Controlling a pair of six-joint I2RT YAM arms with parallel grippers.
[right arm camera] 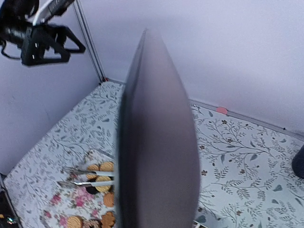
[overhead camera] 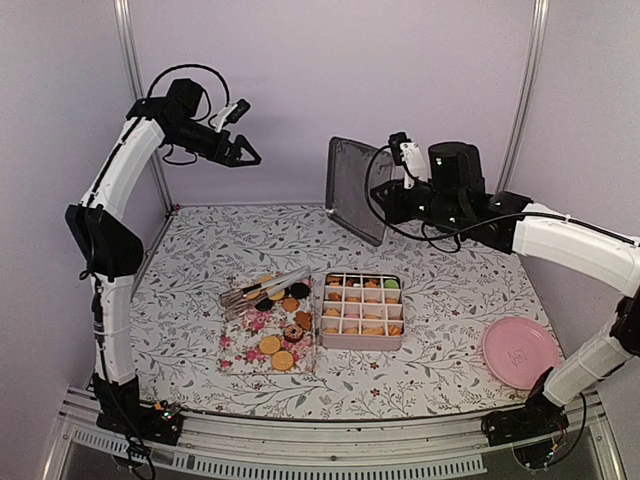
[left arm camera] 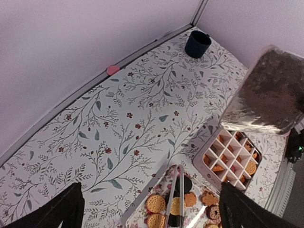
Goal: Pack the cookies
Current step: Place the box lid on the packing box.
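Golden and dark cookies (overhead camera: 283,345) lie on a floral tray (overhead camera: 238,345), with metal tongs (overhead camera: 262,290) resting across them. More cookies fill a white divided box (overhead camera: 362,343) beside the tray. My left gripper (overhead camera: 250,155) hangs high above the table's back left, open and empty; in its wrist view (left arm camera: 149,187) the tongs (left arm camera: 179,190) and cookies (left arm camera: 156,203) show far below. My right gripper (overhead camera: 383,207) is shut on a grey metal lid (overhead camera: 355,190), held upright in the air behind the box. That lid (right arm camera: 156,142) hides the right fingers in the right wrist view.
A pink plate (overhead camera: 520,352) sits at the front right. A dark cup (left arm camera: 197,43) stands in the far corner by the wall. The walls close in on the left, back and right of the floral tablecloth.
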